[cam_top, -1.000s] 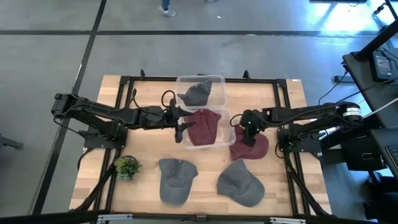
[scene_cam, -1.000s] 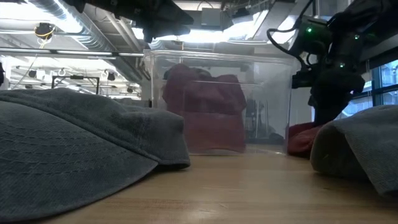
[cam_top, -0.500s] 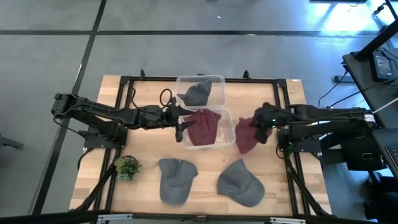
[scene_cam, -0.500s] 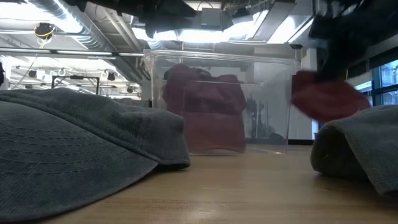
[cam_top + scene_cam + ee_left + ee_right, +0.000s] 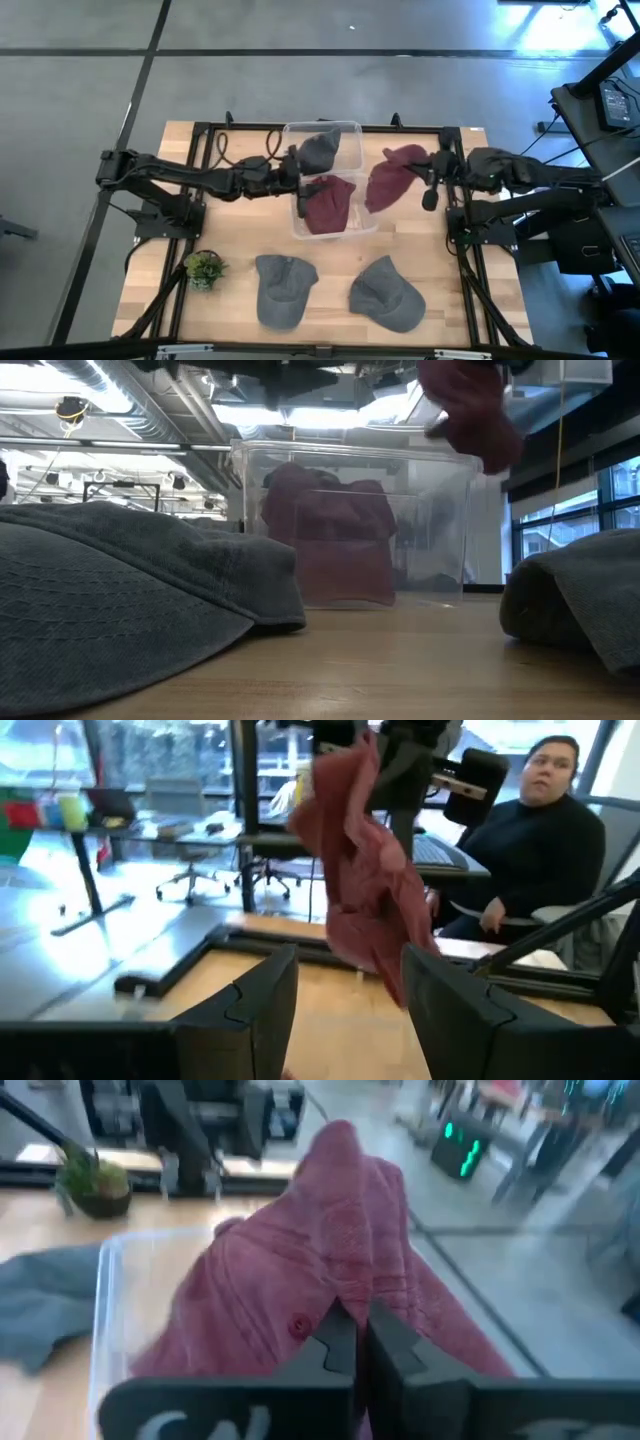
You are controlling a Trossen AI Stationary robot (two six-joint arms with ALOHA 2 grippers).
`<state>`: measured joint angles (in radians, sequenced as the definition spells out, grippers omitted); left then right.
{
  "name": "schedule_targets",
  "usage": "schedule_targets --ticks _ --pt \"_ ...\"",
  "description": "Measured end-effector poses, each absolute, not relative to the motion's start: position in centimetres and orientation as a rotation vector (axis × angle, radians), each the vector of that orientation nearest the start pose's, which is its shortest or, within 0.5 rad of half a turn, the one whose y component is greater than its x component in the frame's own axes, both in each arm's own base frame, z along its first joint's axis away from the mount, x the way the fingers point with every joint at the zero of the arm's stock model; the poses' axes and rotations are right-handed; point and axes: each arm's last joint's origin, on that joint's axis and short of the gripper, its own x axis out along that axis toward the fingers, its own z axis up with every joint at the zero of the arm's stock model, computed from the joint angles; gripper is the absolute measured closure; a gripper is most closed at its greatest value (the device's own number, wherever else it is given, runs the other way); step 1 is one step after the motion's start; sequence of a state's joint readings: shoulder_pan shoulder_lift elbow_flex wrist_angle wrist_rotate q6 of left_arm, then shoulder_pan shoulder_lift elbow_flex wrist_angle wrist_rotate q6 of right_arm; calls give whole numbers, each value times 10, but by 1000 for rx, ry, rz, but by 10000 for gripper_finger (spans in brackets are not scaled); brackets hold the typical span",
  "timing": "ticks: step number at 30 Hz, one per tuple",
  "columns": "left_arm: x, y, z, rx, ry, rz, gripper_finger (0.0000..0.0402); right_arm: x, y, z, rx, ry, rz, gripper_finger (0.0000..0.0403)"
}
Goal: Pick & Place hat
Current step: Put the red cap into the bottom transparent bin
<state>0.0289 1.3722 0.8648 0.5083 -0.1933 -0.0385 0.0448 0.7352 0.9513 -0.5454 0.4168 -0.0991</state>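
My right gripper [image 5: 424, 180] is shut on a dark red hat [image 5: 390, 180], held high beside the right side of two clear bins; the hat also shows in the low view's top [image 5: 465, 405] and in the left wrist view [image 5: 360, 880]. The near bin [image 5: 372, 222] holds another red hat [image 5: 325, 205]. The far bin [image 5: 352, 128] holds a grey hat [image 5: 318, 150]. My left gripper [image 5: 297, 178] is open [image 5: 345, 1010] above the bins' left side and touches nothing. My right gripper pinches a raised fold of the red hat's cloth [image 5: 345, 1295] between its two shut fingers [image 5: 335, 1342]. The fingers come at it roughly level from the table's right. The hat is lifted clear of the table and hangs slack past the fingertips.
Two grey hats [image 5: 283, 290] [image 5: 385, 293] lie on the table near its near edge and fill the low view's foreground. A small potted plant [image 5: 203, 268] stands near the left corner. A person [image 5: 530, 840] sits beyond the table's right side.
My right gripper has risen and moved toward the far edge, carrying the red hat. The hat lay on the table right of the near bin; now it is lifted clear and hangs beside the bins. My left gripper has shifted slightly toward the far edge.
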Motion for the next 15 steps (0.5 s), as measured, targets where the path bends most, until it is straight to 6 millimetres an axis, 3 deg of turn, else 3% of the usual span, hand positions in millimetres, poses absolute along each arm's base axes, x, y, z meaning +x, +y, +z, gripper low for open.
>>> schedule_targets --ticks 9,15 --pt "343 19 308 28 -32 208 224 180 -4 360 -333 319 -338 401" --pt "348 19 321 30 0 180 180 192 -6 352 -358 375 -402 401"
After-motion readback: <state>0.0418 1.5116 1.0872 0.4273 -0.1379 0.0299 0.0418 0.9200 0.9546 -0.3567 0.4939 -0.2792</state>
